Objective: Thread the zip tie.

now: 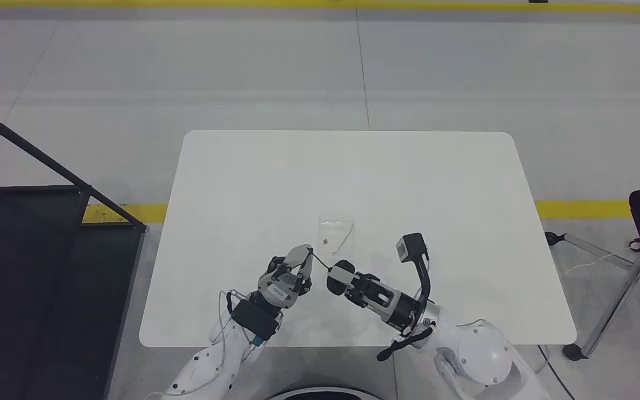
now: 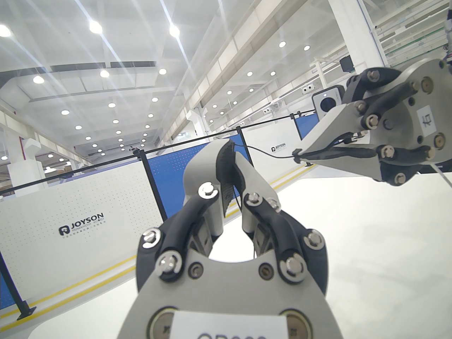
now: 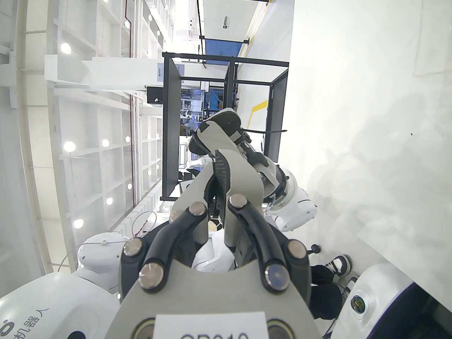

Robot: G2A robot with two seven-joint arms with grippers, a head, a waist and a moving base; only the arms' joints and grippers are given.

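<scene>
One black zip tie (image 2: pixel 268 153), thin, bridging two tools in the air above the counter (image 1: pixel 420 180), near its 6 o'clock edge. Long axis roughly along the 10-to-4 line in the top view. At the 10 o'clock end, pinched in the left tool (image 2: pixel 233 155), fingers closed on the strap, a further length hanging down between them toward the wrist. At the 4 o'clock end, clamped in the right tool (image 2: pixel 300 156), fingers shut tight on it, with a small dark block just at their tip: probably the head, though too small to say for sure. Both tools equally near, tip facing tip, close together.

Next move, by judgement: feeding the strap's end straight along that same line into the head, with any tilt between the two tips likely to mean a miss.

From the left wrist: a side-on look at the bridging span and the block. From the right wrist: the left tool head-on, with a stretch of strap jutting sideways from its tip to a free end.

Toward 1 o'clock from the tie, a clear plastic sheet (image 1: pixel 336 232) flat on the counter.
</scene>
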